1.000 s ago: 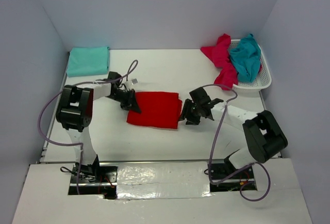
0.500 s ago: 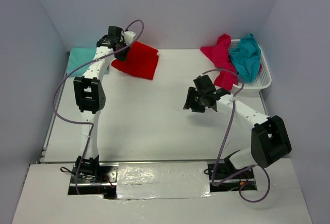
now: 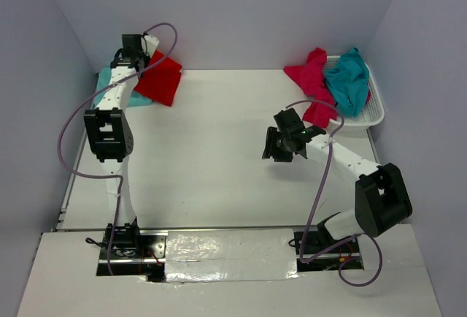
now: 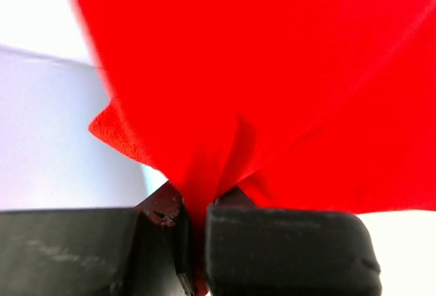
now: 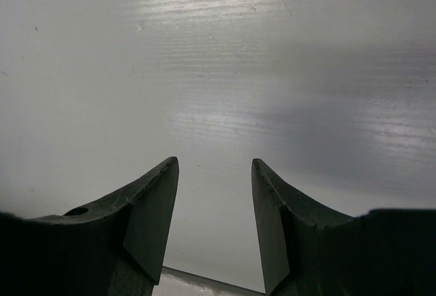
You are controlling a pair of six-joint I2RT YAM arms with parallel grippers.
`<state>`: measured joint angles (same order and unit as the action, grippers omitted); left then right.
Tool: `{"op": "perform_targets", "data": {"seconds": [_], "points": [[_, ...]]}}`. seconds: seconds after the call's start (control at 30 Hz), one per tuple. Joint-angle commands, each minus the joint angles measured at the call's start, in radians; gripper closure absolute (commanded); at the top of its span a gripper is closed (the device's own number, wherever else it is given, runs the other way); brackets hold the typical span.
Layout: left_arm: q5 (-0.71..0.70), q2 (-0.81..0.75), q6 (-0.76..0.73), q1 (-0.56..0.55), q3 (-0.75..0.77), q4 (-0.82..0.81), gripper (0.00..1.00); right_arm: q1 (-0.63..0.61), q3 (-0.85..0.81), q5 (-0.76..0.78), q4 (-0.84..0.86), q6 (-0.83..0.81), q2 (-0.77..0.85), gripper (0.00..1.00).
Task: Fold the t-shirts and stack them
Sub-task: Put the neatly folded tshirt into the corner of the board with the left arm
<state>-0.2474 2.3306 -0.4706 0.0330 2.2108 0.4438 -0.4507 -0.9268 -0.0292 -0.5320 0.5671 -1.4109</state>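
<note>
My left gripper (image 3: 139, 58) is shut on a folded bright red t-shirt (image 3: 160, 79), which hangs from it over the far left corner. In the left wrist view the red cloth (image 4: 286, 71) fills the frame and is pinched between the jaws (image 4: 197, 207). A folded teal t-shirt (image 3: 103, 82) lies under the arm in that corner, mostly hidden. My right gripper (image 3: 271, 147) hovers open over bare table right of centre, with nothing between its fingers (image 5: 211, 173). More t-shirts, one magenta (image 3: 312, 83) and one teal (image 3: 347, 79), lie heaped at the far right.
A white mesh basket (image 3: 368, 112) at the far right holds the heaped shirts, with the magenta one spilling over its left rim onto the table. Pale walls close in the table on three sides. Purple cables loop off both arms.
The left arm lifted the red t-shirt from the table's centre and carried it to the far left corner. The right gripper drew back slightly from centre and stayed open.
</note>
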Motion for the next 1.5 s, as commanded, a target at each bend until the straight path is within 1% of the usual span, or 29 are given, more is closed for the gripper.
{"op": "perform_targets", "data": {"seconds": [0.0, 0.07, 0.2, 0.33, 0.47, 0.53, 0.57, 0.6, 0.63, 0.7, 0.73, 0.77, 0.83, 0.87, 0.97, 1.07, 1.13, 1.17, 1.2, 1.23, 1.3, 1.33, 1.37, 1.4, 1.43, 1.47], "points": [[0.003, -0.151, -0.031, 0.03, 0.003, -0.145, 1.0, 0.004, 0.022, 0.014, 0.007, -0.004, 0.01, 0.45], [0.029, -0.148, -0.013, 0.039, 0.033, -0.104, 1.0, 0.006, 0.025, 0.011, 0.006, -0.007, 0.004, 0.46], [0.046, -0.136, 0.018, 0.094, 0.053, -0.068, 1.0, 0.004, 0.02, 0.002, 0.004, -0.012, -0.006, 0.46], [0.092, -0.06, 0.061, 0.152, 0.113, 0.013, 1.0, 0.004, 0.006, -0.006, -0.002, -0.024, -0.028, 0.46], [0.169, 0.015, 0.095, 0.206, 0.113, 0.039, 1.0, 0.004, -0.03, -0.023, -0.022, -0.045, -0.074, 0.46], [0.195, 0.045, 0.118, 0.226, 0.127, 0.048, 0.99, 0.001, -0.049, -0.031, -0.028, -0.049, -0.088, 0.46], [0.227, 0.079, 0.145, 0.248, 0.138, 0.055, 0.94, 0.001, -0.055, -0.038, -0.029, -0.049, -0.1, 0.46], [0.238, 0.096, 0.159, 0.255, 0.15, 0.064, 0.89, 0.004, -0.058, -0.043, -0.031, -0.05, -0.105, 0.46], [0.24, 0.111, 0.171, 0.269, 0.167, 0.067, 0.64, 0.001, -0.066, -0.046, -0.033, -0.049, -0.109, 0.46], [0.24, 0.148, 0.204, 0.28, 0.171, 0.055, 0.38, 0.0, -0.073, -0.049, -0.042, -0.053, -0.12, 0.46], [0.234, 0.159, 0.214, 0.283, 0.176, 0.04, 0.03, 0.0, -0.079, -0.049, -0.046, -0.056, -0.125, 0.46], [0.214, 0.179, 0.239, 0.291, 0.182, 0.035, 0.01, 0.0, -0.083, -0.051, -0.052, -0.055, -0.128, 0.46], [0.214, 0.19, 0.28, 0.304, 0.219, 0.03, 0.01, -0.002, -0.089, -0.051, -0.06, -0.059, -0.132, 0.46], [0.221, 0.187, 0.337, 0.321, 0.23, 0.027, 0.01, -0.003, -0.09, -0.051, -0.066, -0.058, -0.134, 0.46], [0.24, 0.139, 0.42, 0.352, 0.23, -0.019, 0.01, -0.009, -0.086, -0.051, -0.066, -0.052, -0.125, 0.46], [0.279, 0.087, 0.435, 0.352, 0.228, -0.037, 0.01, -0.011, -0.087, -0.049, -0.069, -0.044, -0.112, 0.46], [0.347, 0.058, 0.443, 0.349, 0.222, -0.037, 0.01, -0.011, -0.107, -0.051, -0.08, -0.047, -0.103, 0.46], [0.381, 0.017, 0.434, 0.343, 0.214, -0.04, 0.01, -0.011, -0.121, -0.048, -0.098, -0.052, -0.097, 0.46], [0.463, -0.009, 0.419, 0.337, 0.175, -0.045, 0.01, -0.009, -0.159, -0.043, -0.112, -0.061, -0.094, 0.45], [0.509, -0.063, 0.349, 0.305, 0.144, -0.036, 0.01, -0.011, -0.177, -0.032, -0.135, -0.065, -0.085, 0.45], [0.55, -0.106, 0.232, 0.245, 0.066, 0.021, 0.01, -0.008, -0.234, -0.029, -0.149, -0.079, -0.077, 0.45], [0.496, -0.135, 0.104, 0.166, 0.034, 0.051, 0.01, -0.006, -0.253, -0.026, -0.164, -0.087, -0.076, 0.45], [0.447, -0.149, 0.046, 0.128, -0.062, 0.07, 0.01, -0.006, -0.268, -0.023, -0.171, -0.091, -0.077, 0.45], [0.35, -0.16, 0.002, 0.058, -0.115, 0.058, 0.01, -0.006, -0.291, -0.02, -0.175, -0.096, -0.077, 0.45], [0.302, -0.171, -0.047, 0.033, -0.17, 0.033, 0.01, -0.005, -0.297, -0.018, -0.177, -0.102, -0.077, 0.45], [0.262, -0.165, -0.056, 0.013, -0.221, 0.003, 0.01, -0.003, -0.305, -0.021, -0.175, -0.105, -0.077, 0.45]]}}
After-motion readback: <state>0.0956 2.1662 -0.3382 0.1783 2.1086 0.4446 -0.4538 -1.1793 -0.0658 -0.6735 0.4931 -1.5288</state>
